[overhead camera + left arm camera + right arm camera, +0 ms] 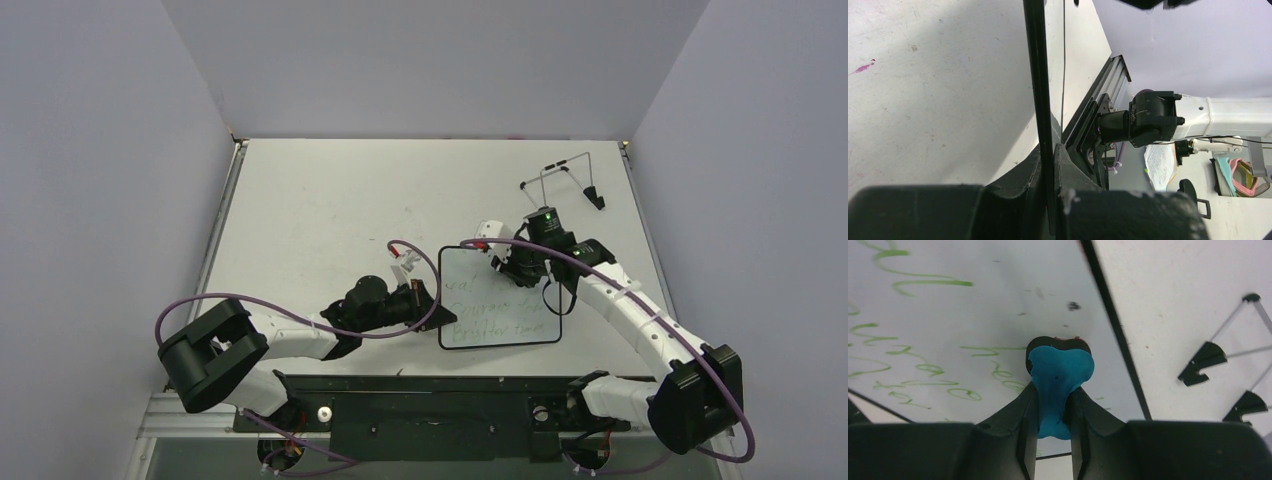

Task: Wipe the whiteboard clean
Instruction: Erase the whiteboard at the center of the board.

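The whiteboard (500,310) sits between the 2 arms, 1 edge clamped in the left jaws. The right jaws, clamped on a blue eraser (1058,370), hold its tip to the board just ahead. Risk: wiping pressure may pivot the board out of that pinch or twist the eraser loose.

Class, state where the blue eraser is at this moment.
In the right wrist view the blue eraser is pinched in the right claw, its tip against the whiteboard near the board's black rim; the wire stand lies farther right.
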Motion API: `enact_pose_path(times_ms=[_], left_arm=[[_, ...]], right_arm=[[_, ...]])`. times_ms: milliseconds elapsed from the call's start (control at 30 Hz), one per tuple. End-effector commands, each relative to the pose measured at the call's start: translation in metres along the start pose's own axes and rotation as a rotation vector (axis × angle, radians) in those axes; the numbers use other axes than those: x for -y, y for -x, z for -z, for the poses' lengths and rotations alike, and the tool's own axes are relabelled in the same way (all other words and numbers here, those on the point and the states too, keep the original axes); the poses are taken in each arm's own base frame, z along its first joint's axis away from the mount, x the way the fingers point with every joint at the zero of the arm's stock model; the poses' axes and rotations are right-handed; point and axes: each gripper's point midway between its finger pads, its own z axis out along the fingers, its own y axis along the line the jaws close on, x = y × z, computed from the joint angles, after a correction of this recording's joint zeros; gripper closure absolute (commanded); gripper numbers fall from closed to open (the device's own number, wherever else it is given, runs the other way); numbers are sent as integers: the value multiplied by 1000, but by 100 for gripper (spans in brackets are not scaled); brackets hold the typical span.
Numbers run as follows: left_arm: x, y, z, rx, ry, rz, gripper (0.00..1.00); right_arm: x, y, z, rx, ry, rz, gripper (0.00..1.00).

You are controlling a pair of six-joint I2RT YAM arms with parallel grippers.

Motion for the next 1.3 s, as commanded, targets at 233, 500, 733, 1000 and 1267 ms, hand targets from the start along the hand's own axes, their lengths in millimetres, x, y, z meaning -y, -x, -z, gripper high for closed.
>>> enact_pose_path(times_ms=[233, 500, 733, 1000, 1267], left_arm=[[8, 8, 0, 41, -41, -79, 100], [9, 7, 0, 41, -50, -80, 100], [8, 7, 4, 56, -52, -79, 100], [7, 6, 4, 57, -60, -79, 100], [8, 6, 4, 60, -65, -79, 100]], right_arm=[[11, -3, 1, 1, -67, -6, 100], [-15, 0, 1, 69, 82, 79, 100], [-26, -1, -2, 79, 100, 140, 100], [19, -9, 0, 48, -117, 13, 100], [-43, -2, 2, 129, 206, 200, 100]])
